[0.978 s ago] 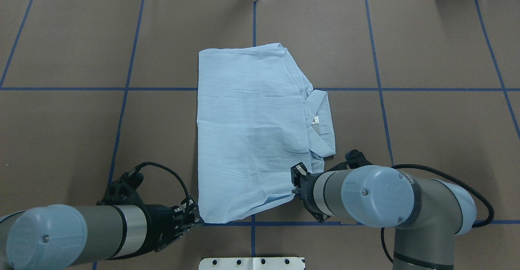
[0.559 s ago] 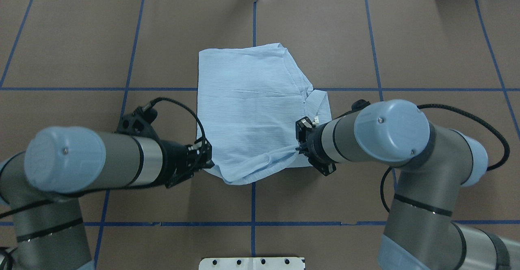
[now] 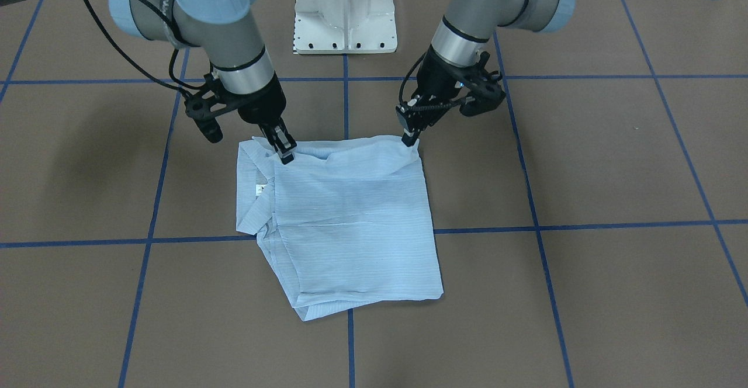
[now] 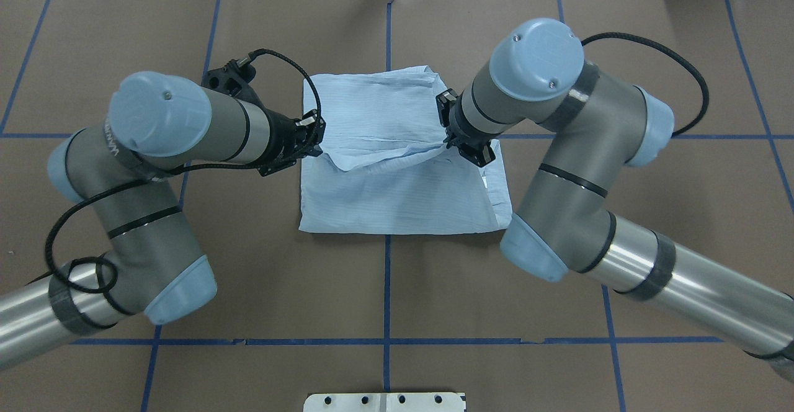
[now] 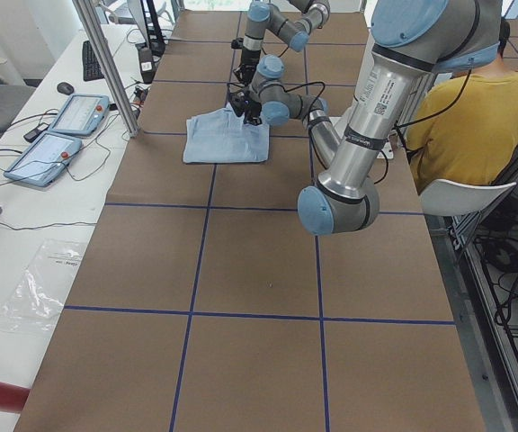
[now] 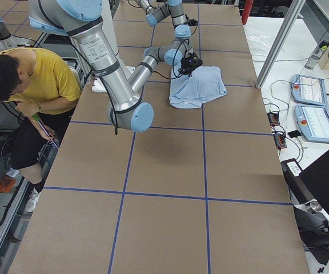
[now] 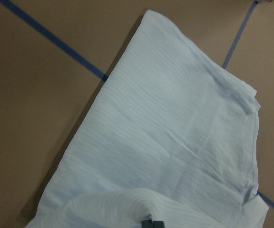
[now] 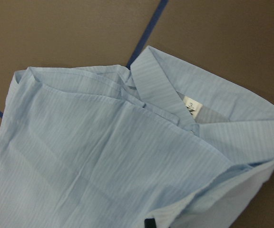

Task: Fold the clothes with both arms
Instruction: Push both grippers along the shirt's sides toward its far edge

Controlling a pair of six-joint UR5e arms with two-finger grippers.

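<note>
The light blue striped shirt (image 4: 397, 195) lies folded in the middle of the brown table (image 4: 651, 226). Its collar and white neck label (image 8: 191, 105) are on the robot's right side. My left gripper (image 4: 317, 145) is shut on one corner of the shirt's lifted hem. My right gripper (image 4: 446, 142) is shut on the other corner. The hem sags between them above the lower layer. In the front-facing view the left gripper (image 3: 409, 137) and right gripper (image 3: 285, 152) hold the edge nearest the robot's base. The wrist views show the shirt (image 7: 175, 133) spread below.
Blue tape lines divide the table into squares. The white pedestal base (image 3: 345, 20) stands at the robot's edge. A person in a yellow top (image 6: 33, 80) sits beside the table. Control tablets (image 5: 66, 126) and a metal post (image 5: 106, 63) are at the far side.
Both grippers have carried the shirt's near hem up and away from the robot, over the rest of the shirt. The near edge is now a fold line farther from the robot.
</note>
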